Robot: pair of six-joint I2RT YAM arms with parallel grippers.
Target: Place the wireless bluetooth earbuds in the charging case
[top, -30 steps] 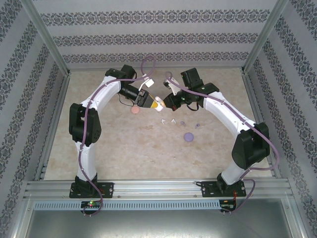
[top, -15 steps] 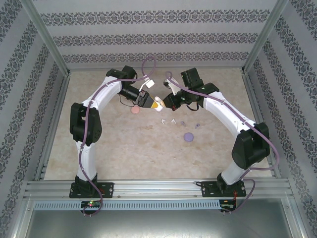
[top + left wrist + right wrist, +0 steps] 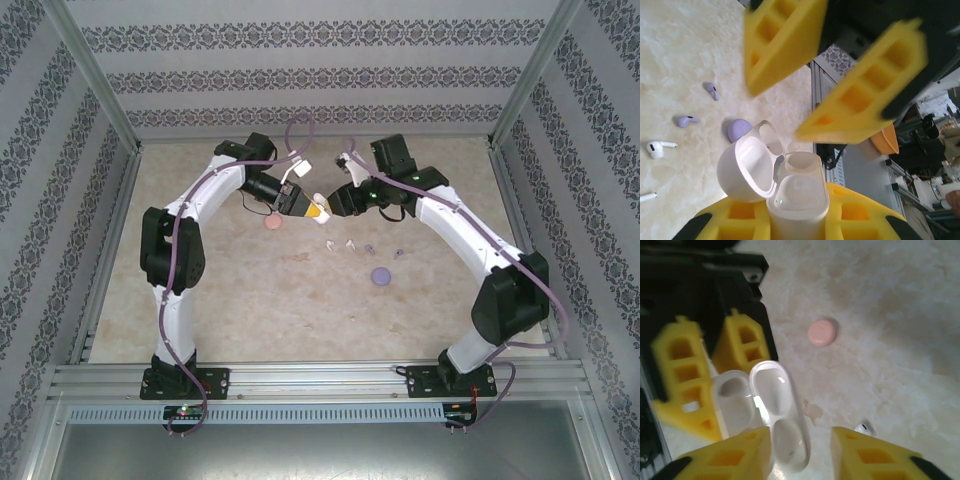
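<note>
My left gripper (image 3: 797, 212) is shut on the base of a white charging case (image 3: 796, 192), held above the table with its lid (image 3: 747, 167) swung open. Both cavities of the case look empty. In the top view the left gripper (image 3: 310, 207) and the right gripper (image 3: 335, 199) meet at the case (image 3: 320, 211). My right gripper (image 3: 800, 442) is open, with the lid's rim (image 3: 782, 410) close against its left finger. Two white earbuds (image 3: 659, 148) (image 3: 350, 242) and two pale purple earbuds (image 3: 687, 120) (image 3: 711, 90) lie loose on the table.
A round purple case (image 3: 380, 275) sits in front of the purple earbuds, and a pink case (image 3: 271, 223) lies under the left arm. A white earbud (image 3: 865, 428) shows beside my right finger. Metal frame rails edge the marble table.
My right gripper has opened and its arm has drawn back slightly to the right. The left gripper still holds the case and has barely moved.
</note>
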